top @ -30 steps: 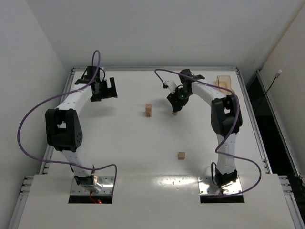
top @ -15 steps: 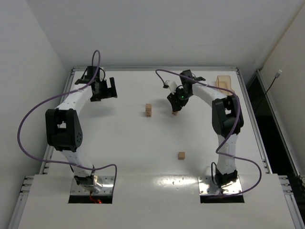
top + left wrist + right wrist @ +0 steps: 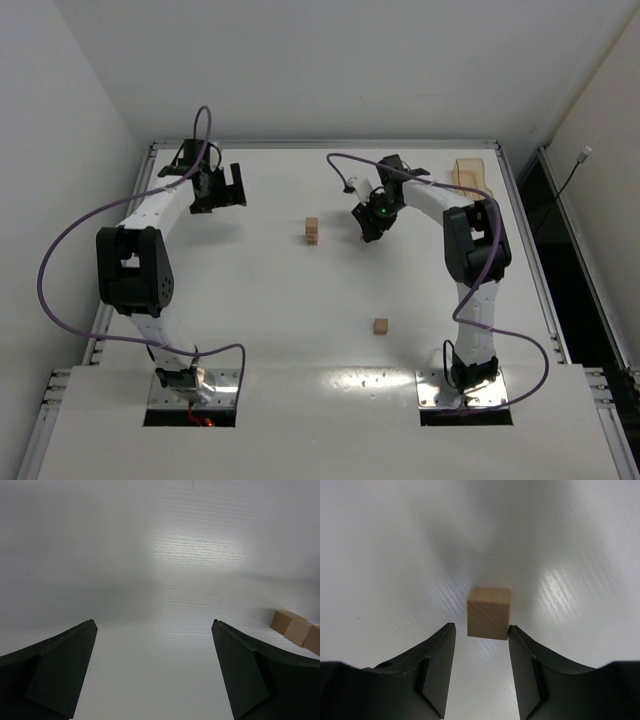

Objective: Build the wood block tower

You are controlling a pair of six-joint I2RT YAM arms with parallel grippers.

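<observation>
Tan cube (image 3: 489, 613) hidden under right gripper (image 3: 480, 626) overhead; tower (image 3: 297, 629) cropped, left-wrist view.

— How was the left arm standing?
— It reached to the far left with a bent elbow. The left hand (image 3: 222, 188) had its fingers (image 3: 55, 665) spread wide.
— And the right arm?
— It stretched forward and inward. The right hand (image 3: 368, 230) pointed down, its fingers (image 3: 435, 660) only a little parted.

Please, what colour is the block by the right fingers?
Light tan wood block, clearest in the right wrist view.
</observation>
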